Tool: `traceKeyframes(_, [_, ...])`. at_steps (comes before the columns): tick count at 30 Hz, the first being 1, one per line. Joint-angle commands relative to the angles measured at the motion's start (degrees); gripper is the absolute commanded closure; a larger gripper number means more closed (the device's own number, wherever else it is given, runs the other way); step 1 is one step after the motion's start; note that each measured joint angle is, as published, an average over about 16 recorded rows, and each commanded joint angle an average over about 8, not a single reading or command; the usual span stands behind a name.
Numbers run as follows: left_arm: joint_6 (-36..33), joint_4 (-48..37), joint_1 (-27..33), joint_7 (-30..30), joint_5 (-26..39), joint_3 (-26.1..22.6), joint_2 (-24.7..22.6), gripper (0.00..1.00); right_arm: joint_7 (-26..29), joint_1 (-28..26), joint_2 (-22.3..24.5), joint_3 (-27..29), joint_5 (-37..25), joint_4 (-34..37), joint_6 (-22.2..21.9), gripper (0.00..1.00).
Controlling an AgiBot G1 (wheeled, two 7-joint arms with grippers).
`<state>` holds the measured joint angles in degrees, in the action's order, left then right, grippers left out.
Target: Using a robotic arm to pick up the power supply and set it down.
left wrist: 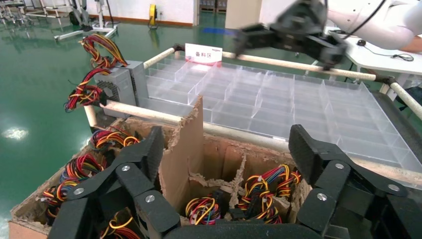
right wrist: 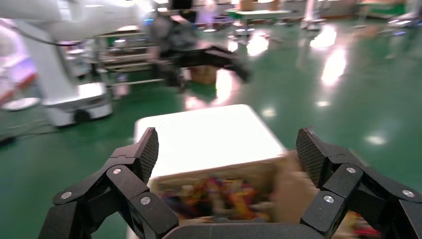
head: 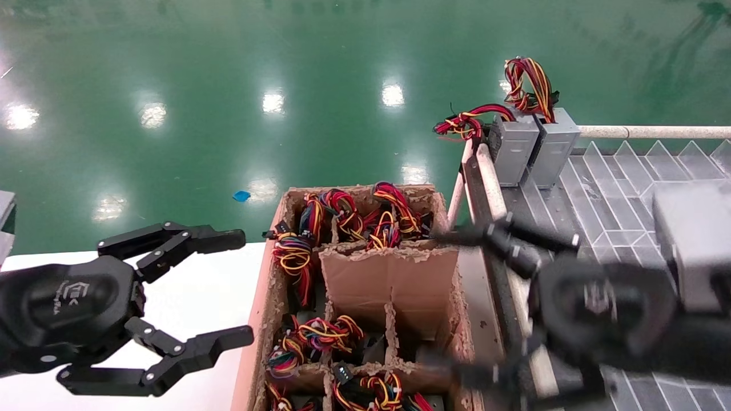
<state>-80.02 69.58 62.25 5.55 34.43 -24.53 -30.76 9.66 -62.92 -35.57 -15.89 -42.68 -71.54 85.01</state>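
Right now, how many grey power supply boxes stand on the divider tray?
2: the power supply at the tray's far left corner, and a second box touching it on its right. The right tool may hide others.

Head view looks steeply down on the cardboard crate point(head: 365, 297). Each wrist view sights closely between its own pincer's fingers; both share that crate point(left wrist: 189, 164), blurred only in the right one.

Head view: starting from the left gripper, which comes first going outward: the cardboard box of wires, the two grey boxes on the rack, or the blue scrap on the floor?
From the left gripper:
1. Cardboard box, just to its right.
2. Blue scrap, on the floor ahead.
3. Two grey boxes, at the rack's far corner.
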Motion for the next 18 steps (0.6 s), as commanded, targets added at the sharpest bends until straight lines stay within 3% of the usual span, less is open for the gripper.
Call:
traceKeyframes(1, [0.00, 0.00, 0.00, 0.00, 0.00, 0.00, 0.00, 0.00, 1.10, 1.49, 0.58, -0.13, 0.92, -2.24, 0.78, 0.00])
traceKeyframes(18, [0.01, -0.01, -0.01, 0.00, -0.01, 0.01, 0.00, 0.00, 1.36, 2.01, 0.81, -0.22, 1.32, -2.98, 1.05, 0.00])
